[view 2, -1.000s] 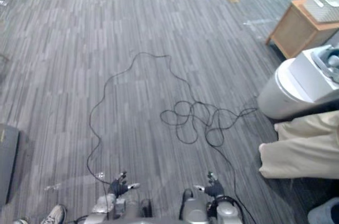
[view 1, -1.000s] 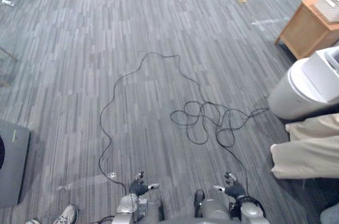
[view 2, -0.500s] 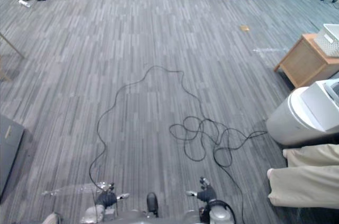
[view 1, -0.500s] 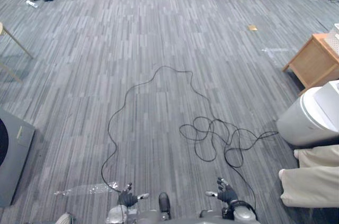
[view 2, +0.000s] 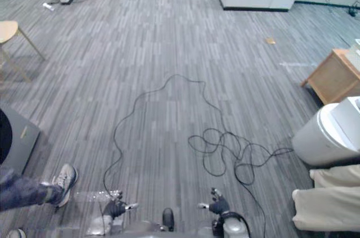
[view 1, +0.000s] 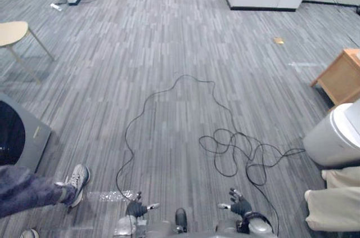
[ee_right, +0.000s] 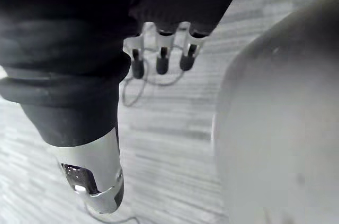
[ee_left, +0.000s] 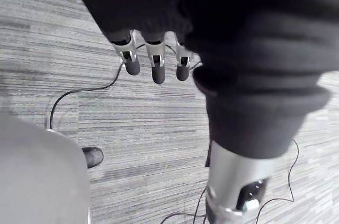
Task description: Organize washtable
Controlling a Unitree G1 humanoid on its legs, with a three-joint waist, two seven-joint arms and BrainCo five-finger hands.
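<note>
The bin (view 1: 333, 139) is standing at the right. The wooden table (view 2: 333, 79), which I am taking for the washtable, is sitting just beyond it, well apart from the robot. A washer (view 1: 17, 137) is standing far to the bin's left, with a person's shoe (view 1: 76, 178) in front of it. The left hand (view 1: 136, 209) and right hand (view 1: 239, 205) are hanging low, short of the bin, with fingers (ee_left: 153, 68) loosely straight and holding nothing.

Walking to the table is risking a bump against the bin, or a step on the black cable looped on the floor ahead.

The right eye view is taking in more of the table, and the left eye view more of the washer. The wrist views are making the straight fingers plain.
</note>
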